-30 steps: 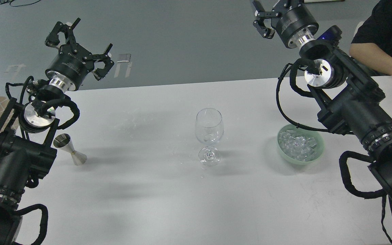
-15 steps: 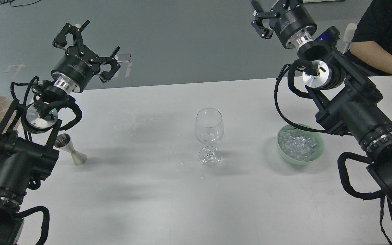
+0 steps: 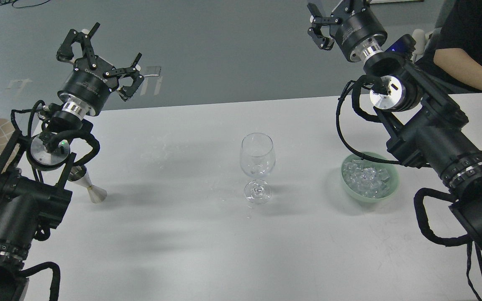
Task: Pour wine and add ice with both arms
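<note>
Ice (image 3: 368,180) heaped in green bowl (image 3: 393,188), right of empty-looking wine glass (image 3: 257,167) mid-surface; any wine too clear to discern. Steel jigger (image 3: 87,187) half hidden behind left arm. Left gripper (image 3: 98,54) fingers spread, empty, above white surface (image 3: 182,234) edge; right gripper (image 3: 329,21) cut off at frame top, open.

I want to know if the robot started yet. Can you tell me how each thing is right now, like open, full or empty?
Left gripper: open, raised, holding nothing.
Right gripper: partly cut off at the top edge, open.
Glass: upright, looks empty, no ice inside.
Bowl: upright, full of ice.
Jigger: upright, partly hidden behind the left arm; contents not visible.
</note>
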